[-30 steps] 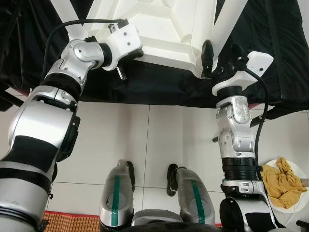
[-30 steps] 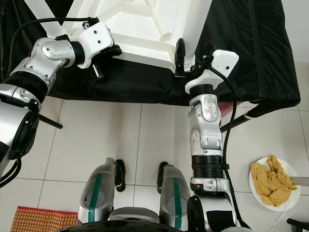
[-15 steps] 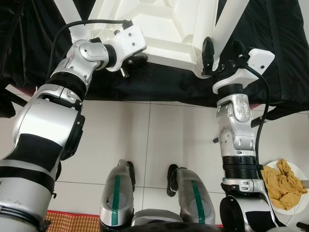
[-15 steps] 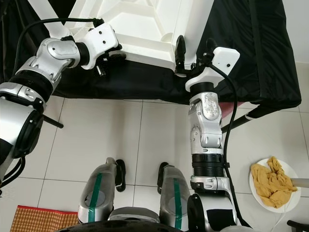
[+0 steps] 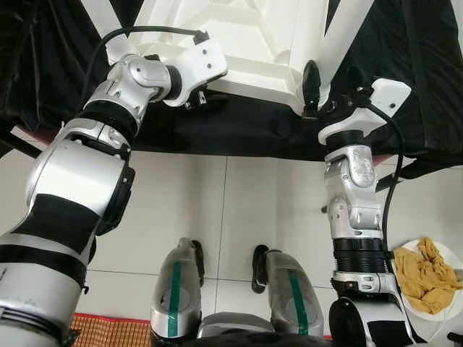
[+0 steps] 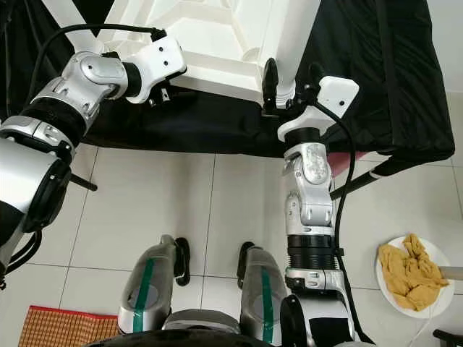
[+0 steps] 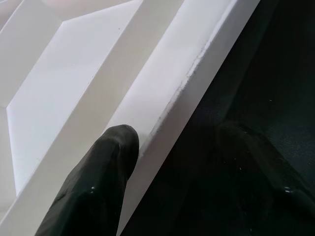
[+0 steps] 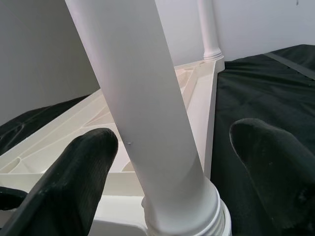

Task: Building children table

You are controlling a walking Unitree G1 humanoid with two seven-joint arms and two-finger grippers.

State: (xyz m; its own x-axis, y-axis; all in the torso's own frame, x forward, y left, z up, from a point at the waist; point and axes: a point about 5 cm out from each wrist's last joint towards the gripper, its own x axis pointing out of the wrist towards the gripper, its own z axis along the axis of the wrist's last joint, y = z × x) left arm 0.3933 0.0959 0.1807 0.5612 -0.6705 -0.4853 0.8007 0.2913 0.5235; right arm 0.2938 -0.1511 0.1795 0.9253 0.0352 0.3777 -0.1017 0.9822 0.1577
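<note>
A white plastic children's table lies upside down on a black cloth, its legs pointing up. My left gripper is at the table's near rim. In the left wrist view one black finger rests against the white rim while the other is dim over the cloth, so the gripper is open with the rim between. My right gripper stands open around the white leg at the near right corner, with fingertips on either side, apart from it.
On the tiled floor at the lower right sits a white plate holding a crumpled yellow cloth. A woven mat lies at the lower left. My own legs stand below the cloth's edge.
My left gripper has swung right and in toward the table's near rim, and its fingers now straddle the edge. The right arm has stayed at the leg.
</note>
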